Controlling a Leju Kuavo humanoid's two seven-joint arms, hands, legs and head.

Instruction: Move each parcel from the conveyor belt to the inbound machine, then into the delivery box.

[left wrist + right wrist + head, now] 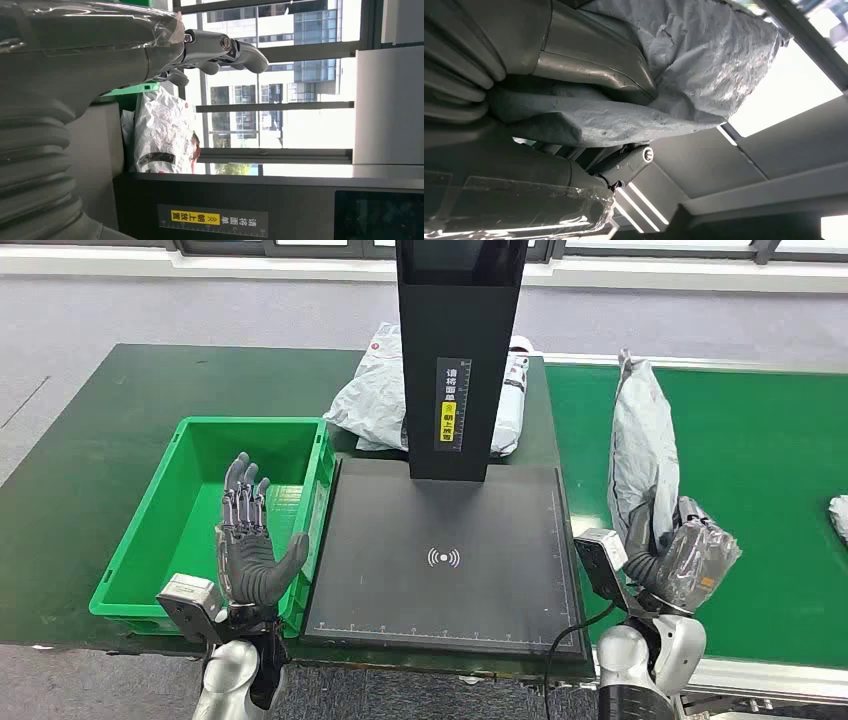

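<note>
- Where the fingers close: the right hand (672,558) grips the lower end of a grey parcel (642,452), held upright above the seam between the conveyor belt (760,480) and the inbound machine (440,550); in the right wrist view the thumb (589,65) presses into the crumpled grey film (704,65).
- The left hand (247,540) holds nothing, its fingers (243,492) spread and pointing up, over the near rim of the delivery box (140,550).
- Progress, as judged: this parcel is lifted off the belt but not yet laid on the machine's black plate, and the green box shows no parcel inside, so scanning and boxing remain.
- Another pale parcel (375,400) lies behind the machine's upright column (458,350); its status is unclear.
- A further parcel (839,515) on the belt is cut off at the picture's edge.
- Hidden: the right hand's inner fingers, behind film and wrapping.
</note>
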